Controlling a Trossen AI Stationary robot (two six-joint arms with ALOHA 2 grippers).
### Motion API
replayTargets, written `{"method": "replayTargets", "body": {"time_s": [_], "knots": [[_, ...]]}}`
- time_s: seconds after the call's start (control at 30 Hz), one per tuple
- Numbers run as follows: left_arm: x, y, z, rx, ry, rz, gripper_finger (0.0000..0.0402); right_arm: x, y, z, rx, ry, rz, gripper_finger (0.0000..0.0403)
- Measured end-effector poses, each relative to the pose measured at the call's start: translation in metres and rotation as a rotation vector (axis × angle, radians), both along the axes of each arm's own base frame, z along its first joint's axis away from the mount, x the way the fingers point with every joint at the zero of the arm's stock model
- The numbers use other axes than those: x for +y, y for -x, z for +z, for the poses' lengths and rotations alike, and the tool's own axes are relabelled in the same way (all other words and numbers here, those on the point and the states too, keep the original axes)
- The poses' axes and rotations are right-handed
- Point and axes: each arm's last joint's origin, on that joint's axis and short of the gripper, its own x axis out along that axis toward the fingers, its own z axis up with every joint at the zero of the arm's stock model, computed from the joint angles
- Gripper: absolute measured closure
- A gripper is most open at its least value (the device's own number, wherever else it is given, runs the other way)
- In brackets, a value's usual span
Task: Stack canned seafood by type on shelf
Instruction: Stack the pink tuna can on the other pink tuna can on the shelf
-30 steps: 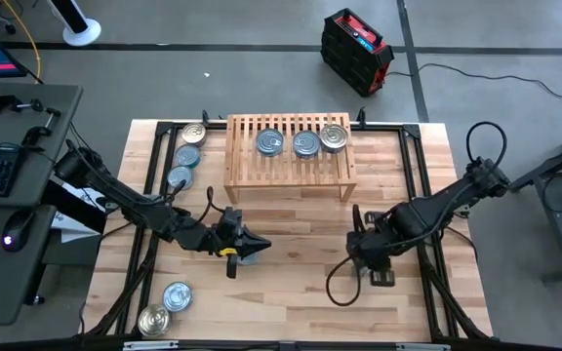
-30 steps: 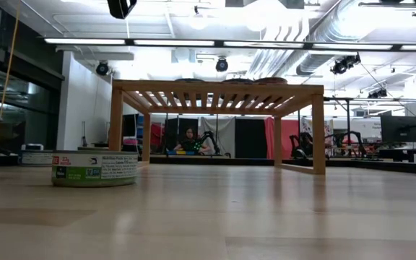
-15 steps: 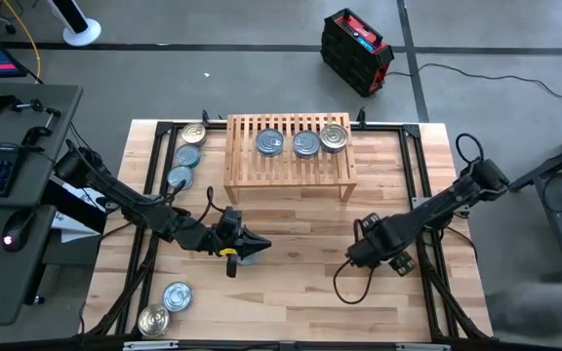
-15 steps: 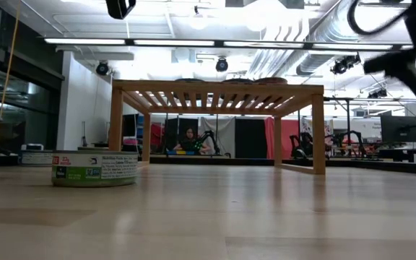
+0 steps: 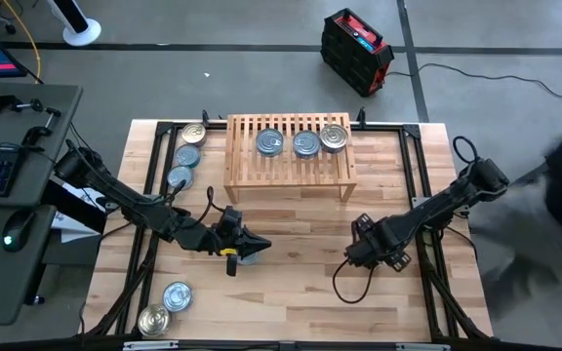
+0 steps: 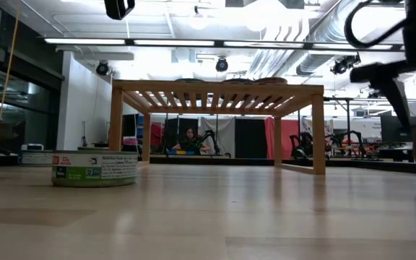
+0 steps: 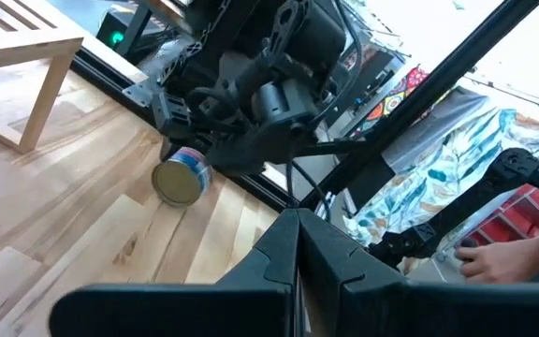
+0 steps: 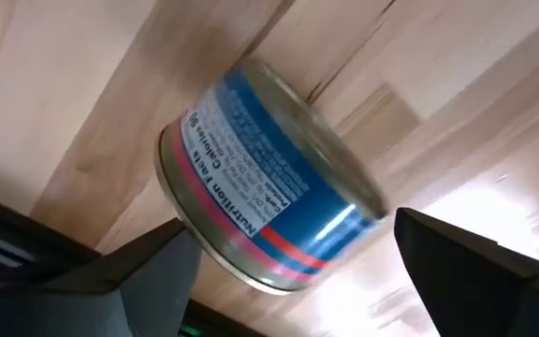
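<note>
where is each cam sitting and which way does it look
High view: overhead, straight down on table; both arms, shelf, left gripper, right gripper.
Low view: tabletop height, level under the shelf; right arm at the edge.
Left wrist view: looks across at the right arm and a tin on its side; shut fingers.
Right wrist view: close on that blue tin between open fingers.
Both wrist views share the tin.

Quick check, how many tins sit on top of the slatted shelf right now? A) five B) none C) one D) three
D: the high view shows three tins in a row on the shelf: the left tin, middle tin and right tin.
</note>
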Motion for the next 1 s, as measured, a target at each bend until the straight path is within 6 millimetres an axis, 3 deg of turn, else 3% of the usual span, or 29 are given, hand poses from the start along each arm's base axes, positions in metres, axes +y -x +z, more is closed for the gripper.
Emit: {"method": "replayTargets", "body": {"time_s": [0.27,0.47,1.0], "knots": [[0.001,-0.001,0.0,0.0,-0.006,0.004,0.0401,-0.001,-0.009,0.029,-0.027,0.019,-0.079,0.0064],[0.001,-0.001,0.0,0.0,-0.015,0.003,0.0402,0.004,-0.012,0.046,-0.036,-0.02,-0.02,0.0064],[-0.012,0.006,-0.002,0.023,0.017,-0.075,0.0401,0.0,-0.001,0.006,0.042,-0.07,0.032,0.0068]]}}
